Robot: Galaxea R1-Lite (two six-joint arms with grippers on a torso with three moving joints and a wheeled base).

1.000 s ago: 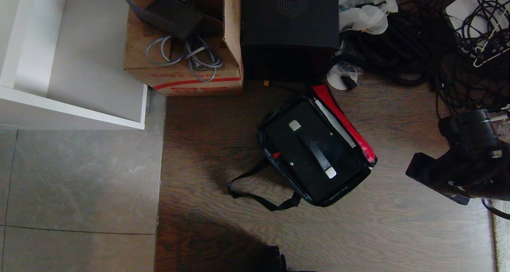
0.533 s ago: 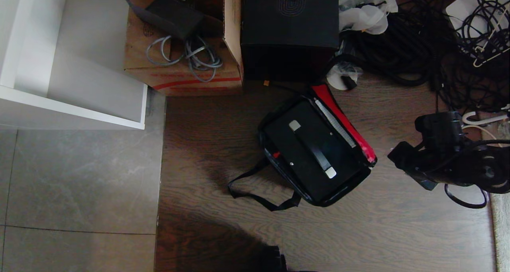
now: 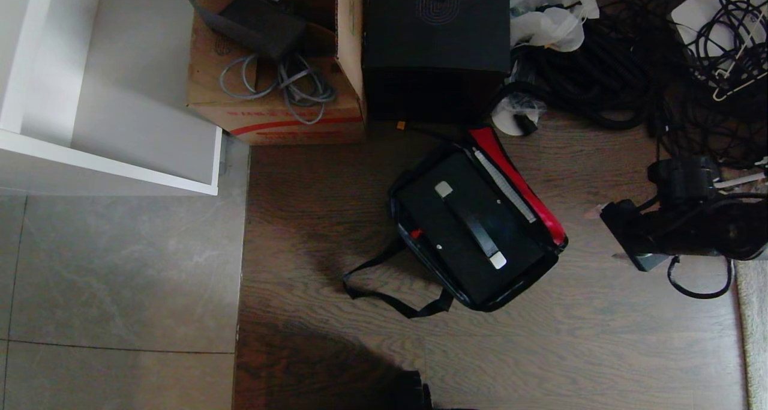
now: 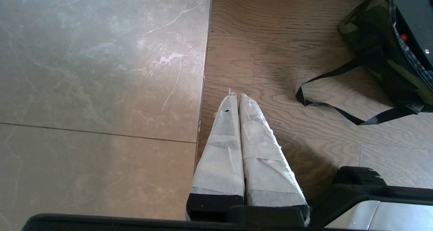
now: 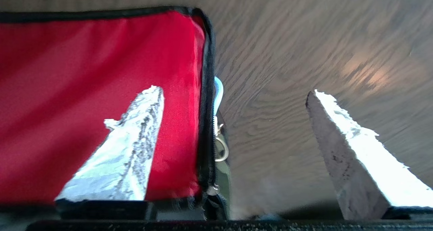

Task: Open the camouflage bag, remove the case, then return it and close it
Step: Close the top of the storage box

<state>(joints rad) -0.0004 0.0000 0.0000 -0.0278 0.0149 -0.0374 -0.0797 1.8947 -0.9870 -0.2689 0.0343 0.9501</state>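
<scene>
on the dark wooden floor [image 3: 336,218], one camouflage bag [image 3: 543,275] lies open at a slant, its single red-lined flap [image 3: 516,179] folded back toward the right. inside it rests one flat black case [image 3: 462,230], filling most of the opening, with one handle strap [image 3: 471,224] running along its top between two pale end caps, and one small red spot [image 3: 415,234] near its left edge. one black carrying strap [image 3: 384,296] trails in a loop from the bag's near corner across the boards.

the right end effector [image 3: 624,233] hangs just to the right of the bag, apart from it, with its two wrapped fingers [image 5: 128,156] spread wide and gripping nothing. in the right wrist view one finger sits over the red lining and the other over bare floor, with the flap's black edge, one pale blue zipper loop [image 5: 219,89] and a metal ring between them.

the left end effector [image 4: 236,95] shows only in the left wrist view, well away from the bag, above the seam where the wood meets grey tile [image 3: 120,266]. its two taped fingers are pressed together, empty.

behind the bag stand one brown cardboard box [image 3: 270,107] holding coiled grey cables, and one tall black box [image 3: 435,44] beside it. a tangle of black cables [image 3: 630,68] fills the far right, and one white cabinet [image 3: 108,86] sits at the far left.
</scene>
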